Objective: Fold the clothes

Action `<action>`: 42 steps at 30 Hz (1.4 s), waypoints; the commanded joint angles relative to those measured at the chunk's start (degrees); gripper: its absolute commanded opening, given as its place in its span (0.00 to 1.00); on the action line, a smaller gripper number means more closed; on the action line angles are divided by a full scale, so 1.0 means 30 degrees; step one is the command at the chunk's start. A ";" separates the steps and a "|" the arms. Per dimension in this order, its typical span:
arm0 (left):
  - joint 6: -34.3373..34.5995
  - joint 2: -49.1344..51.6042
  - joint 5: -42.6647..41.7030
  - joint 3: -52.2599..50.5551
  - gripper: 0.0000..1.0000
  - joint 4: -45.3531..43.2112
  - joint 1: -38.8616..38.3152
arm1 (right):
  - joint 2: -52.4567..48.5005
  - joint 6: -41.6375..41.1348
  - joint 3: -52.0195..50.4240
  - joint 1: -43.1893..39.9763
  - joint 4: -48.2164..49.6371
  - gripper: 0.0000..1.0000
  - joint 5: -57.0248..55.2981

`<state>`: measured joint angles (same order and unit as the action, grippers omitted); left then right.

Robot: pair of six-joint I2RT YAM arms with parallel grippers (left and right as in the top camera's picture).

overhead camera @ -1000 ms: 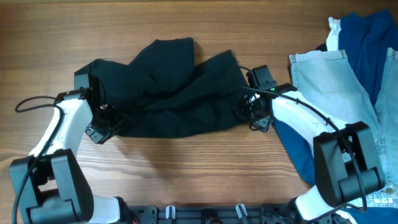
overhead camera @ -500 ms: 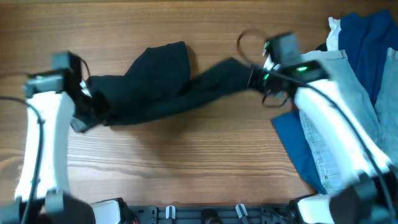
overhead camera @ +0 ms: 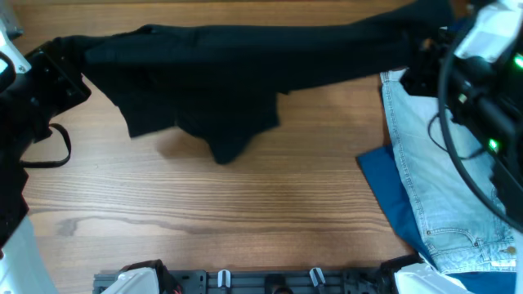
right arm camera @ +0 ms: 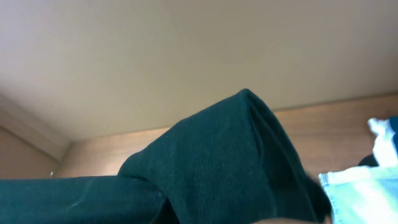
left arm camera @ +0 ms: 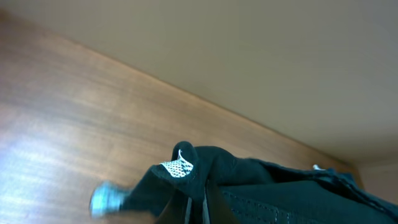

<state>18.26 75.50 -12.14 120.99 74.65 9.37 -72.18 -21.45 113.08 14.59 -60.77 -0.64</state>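
The black shorts hang stretched in the air across the far side of the table, a loose fold sagging below the middle. My left gripper is shut on their left end. At the right end my right gripper is shut on the other corner. In the left wrist view the black cloth bunches over the jaws, with a small white mesh tag on top. Black fabric hides the fingers in the right wrist view. Light-blue jeans lie at the right over dark blue cloth.
The wooden table lies below the hanging cloth. Cables loop beside the left arm and the right arm. The jeans' waistband and a white scrap show at the right of the right wrist view.
Both arms have risen and spread apart, lifting the black shorts off the table and pulling them taut. The right gripper closed on the cloth within the last second.
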 commanded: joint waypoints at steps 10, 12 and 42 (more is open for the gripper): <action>-0.0481 0.3912 0.1566 0.0262 0.04 -0.0918 -0.0138 | -0.5493 0.2222 0.0430 -0.0379 -0.0444 0.04 -0.3767; -0.1566 0.6091 0.1566 0.0262 0.04 -0.1916 -0.0641 | -0.7985 0.2674 0.0430 -0.0415 0.0903 0.04 -0.3781; -0.0962 1.1540 0.2361 -0.6586 0.04 0.2667 -0.0903 | -1.2517 0.1501 -0.2208 -0.3067 -0.9071 0.04 -0.1676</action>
<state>16.78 110.63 -13.13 106.72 80.84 4.03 -110.39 -16.29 109.49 8.38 -85.78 -0.45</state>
